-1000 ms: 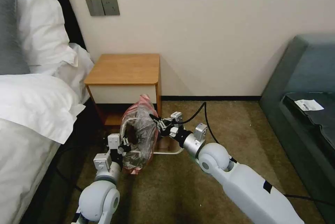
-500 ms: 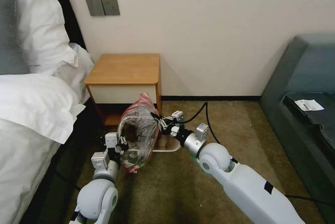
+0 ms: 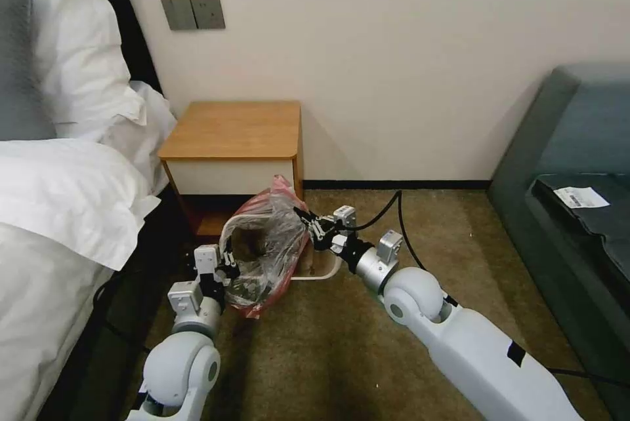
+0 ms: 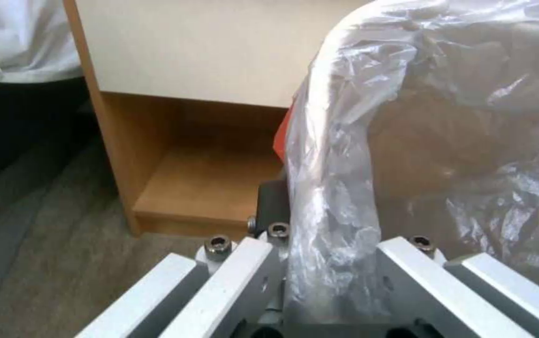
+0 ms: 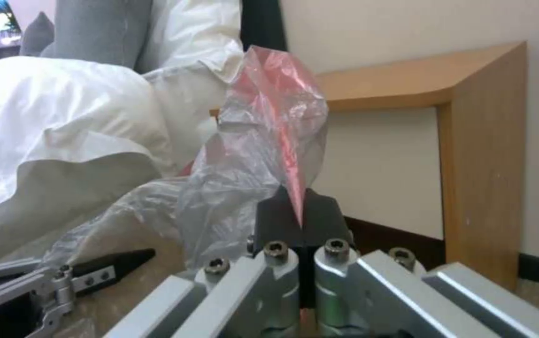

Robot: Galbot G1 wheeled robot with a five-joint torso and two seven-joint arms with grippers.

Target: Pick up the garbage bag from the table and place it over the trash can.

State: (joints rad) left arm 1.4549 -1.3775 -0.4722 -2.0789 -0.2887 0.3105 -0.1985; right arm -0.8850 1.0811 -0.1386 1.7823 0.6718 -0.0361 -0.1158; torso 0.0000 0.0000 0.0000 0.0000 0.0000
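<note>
Right claw (image 3: 306, 220) was clamped on the pink-red rim of the garbage bag (image 3: 266, 244); left claw (image 3: 228, 265) pinched the opposite edge. The bag hung stretched between them, draped over the trash can (image 3: 323, 271) on the carpet beside the tabletop (image 3: 230, 129). Judged: film light, limp, slippery, tear-prone; hold at the rim.

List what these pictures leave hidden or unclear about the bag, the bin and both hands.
- Cream-white plastic trash can: head view, mostly hidden by the translucent grey, pink-rimmed garbage bag; whether the bag seats over its rim cannot be told.
- Left hand: left wrist view, bag plastic covers the fingertips.
- Right hand: head view, too small; the right wrist view shows it pinching the pink rim.
- Orange-brown wooden nightstand: lower shelf partly hidden behind the bag.
</note>
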